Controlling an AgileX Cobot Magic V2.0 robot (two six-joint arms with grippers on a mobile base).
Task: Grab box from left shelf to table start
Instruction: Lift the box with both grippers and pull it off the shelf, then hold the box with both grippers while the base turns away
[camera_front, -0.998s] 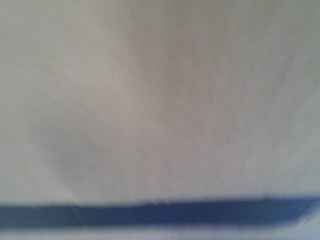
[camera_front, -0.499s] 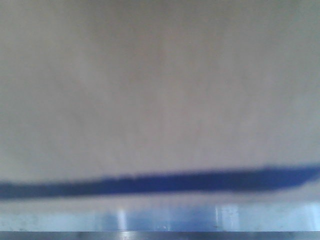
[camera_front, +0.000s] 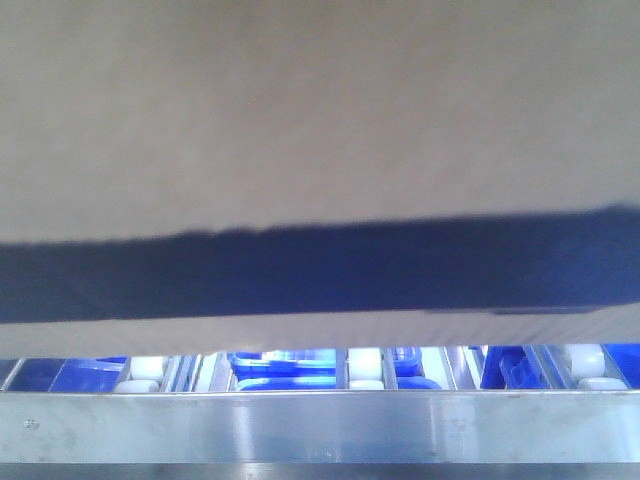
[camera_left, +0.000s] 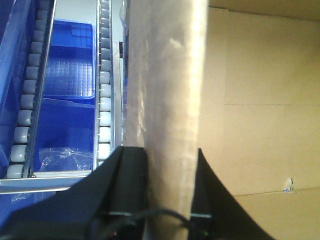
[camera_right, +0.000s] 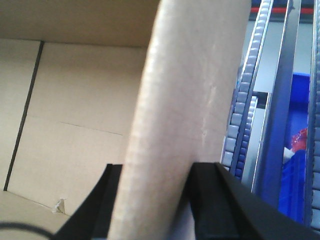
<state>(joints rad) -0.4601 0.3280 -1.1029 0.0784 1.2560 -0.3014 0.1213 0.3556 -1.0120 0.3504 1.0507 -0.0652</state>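
Note:
The brown cardboard box (camera_front: 320, 120) fills the upper front view, its dark printed band (camera_front: 320, 270) running across near the bottom edge. It hangs above the silvery metal shelf ledge (camera_front: 320, 425). My left gripper (camera_left: 170, 192) is shut on the box's left wall (camera_left: 167, 90), one black finger outside and one inside the open box. The right gripper (camera_right: 155, 202) clamps the right wall (camera_right: 185, 100) the same way. The box's bare inside (camera_right: 75, 115) shows in both wrist views. The table is out of view.
Behind the ledge run roller tracks with white wheels (camera_front: 365, 365) and blue bins (camera_front: 280, 365). Beside the box on the left are roller rails (camera_left: 105, 100) and a blue bin (camera_left: 67, 60). More rails (camera_right: 245, 100) and a blue bin (camera_right: 295, 160) flank the right.
In the front view the box has risen: its dark band moved up the frame, and the metal ledge, rollers and blue bins have come into sight beneath it.

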